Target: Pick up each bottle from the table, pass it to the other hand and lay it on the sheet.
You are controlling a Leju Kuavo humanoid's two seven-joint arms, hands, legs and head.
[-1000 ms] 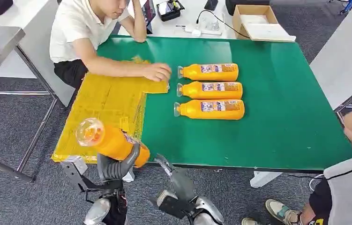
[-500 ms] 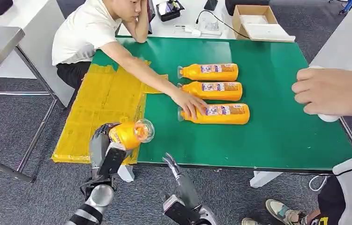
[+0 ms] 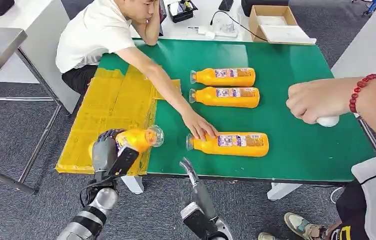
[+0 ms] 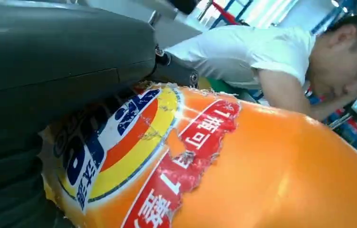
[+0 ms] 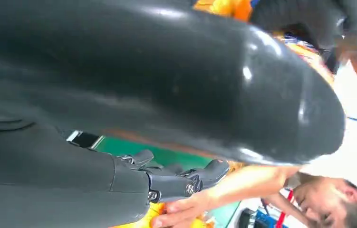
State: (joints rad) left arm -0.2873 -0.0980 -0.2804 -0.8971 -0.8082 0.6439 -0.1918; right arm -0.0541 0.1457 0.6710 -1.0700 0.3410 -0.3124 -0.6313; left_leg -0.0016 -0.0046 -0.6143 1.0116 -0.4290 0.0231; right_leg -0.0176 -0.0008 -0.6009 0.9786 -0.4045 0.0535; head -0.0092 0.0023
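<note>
Your left hand (image 3: 106, 152) gripping one bottle (image 3: 138, 138) over sheet (image 3: 110, 107) at 7 o'clock; right hand (image 3: 190, 169) grasping nothing. Three bottles waiting on surface (image 3: 296, 75); none laid.

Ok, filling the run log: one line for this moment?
left hand: holds bottle above yellow sheet | right hand: empty, in front of table edge | three bottles on table
</note>
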